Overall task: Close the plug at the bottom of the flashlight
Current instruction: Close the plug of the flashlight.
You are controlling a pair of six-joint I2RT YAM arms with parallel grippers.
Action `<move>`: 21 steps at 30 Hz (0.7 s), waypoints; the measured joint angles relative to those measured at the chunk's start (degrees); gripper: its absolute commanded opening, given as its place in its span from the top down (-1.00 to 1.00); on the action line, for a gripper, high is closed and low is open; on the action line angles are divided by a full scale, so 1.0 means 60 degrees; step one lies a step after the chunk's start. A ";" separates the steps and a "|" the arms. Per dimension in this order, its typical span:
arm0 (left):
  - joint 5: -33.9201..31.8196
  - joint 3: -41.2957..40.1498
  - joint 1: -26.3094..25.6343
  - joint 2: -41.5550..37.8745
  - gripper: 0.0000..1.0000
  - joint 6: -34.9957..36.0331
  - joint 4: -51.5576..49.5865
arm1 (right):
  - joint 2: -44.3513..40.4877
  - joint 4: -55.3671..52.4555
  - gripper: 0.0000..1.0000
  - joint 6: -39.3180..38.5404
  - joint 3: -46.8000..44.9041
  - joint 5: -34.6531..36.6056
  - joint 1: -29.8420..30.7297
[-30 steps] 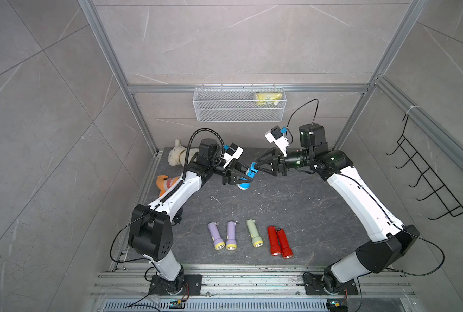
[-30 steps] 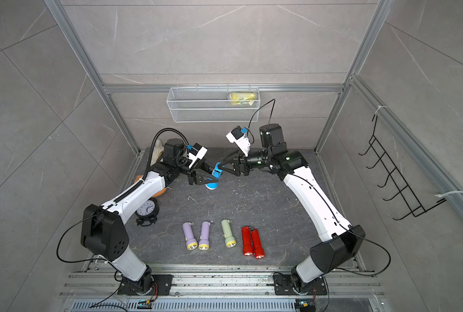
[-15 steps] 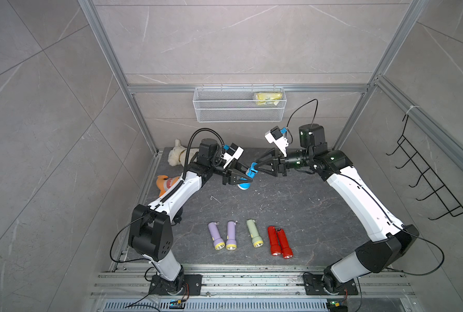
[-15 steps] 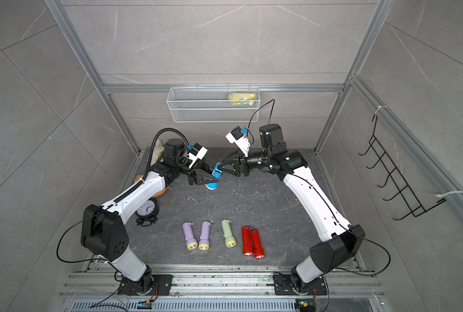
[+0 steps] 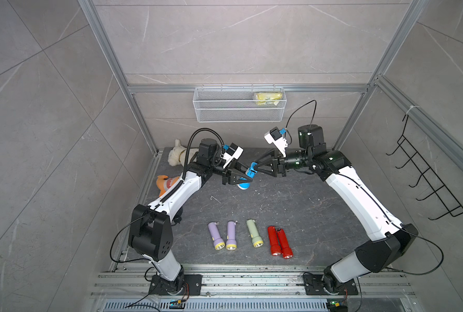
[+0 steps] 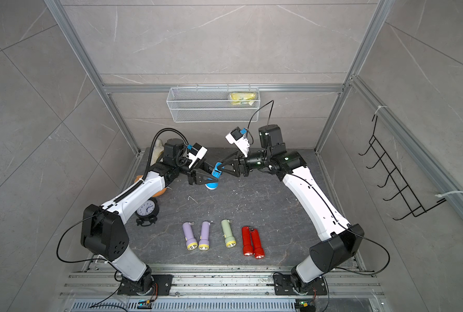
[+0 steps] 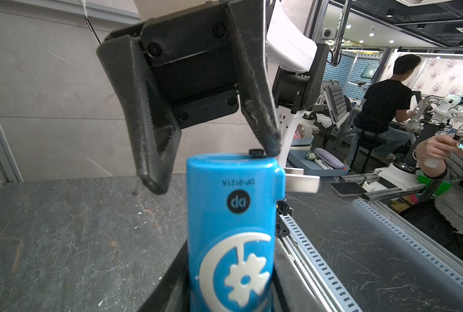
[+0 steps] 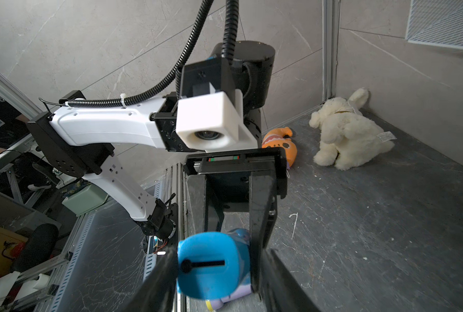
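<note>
A blue flashlight hangs in the air at the back of the floor, with my left gripper shut on its body. Its metal plug sticks out sideways near the bottom end, which shows a black slot. My right gripper faces that end with its jaws open on either side of it. One of its fingertips touches the end by a small black knob, while the other finger stands off to the side.
Several flashlights lie in a row near the front: purple, green, red. A white plush dog and an orange toy sit at the back left. There is a clock, a wire basket and a hook rack.
The right gripper's jaws have stayed just as open around the flashlight's bottom end. The left arm and the flashlight have stayed put.
</note>
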 measured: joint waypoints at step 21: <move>0.0182 -0.0069 0.0102 -0.0033 1.00 0.0036 -0.0058 | 0.0087 0.0678 0.97 0.0197 -0.0026 -0.0044 -0.0055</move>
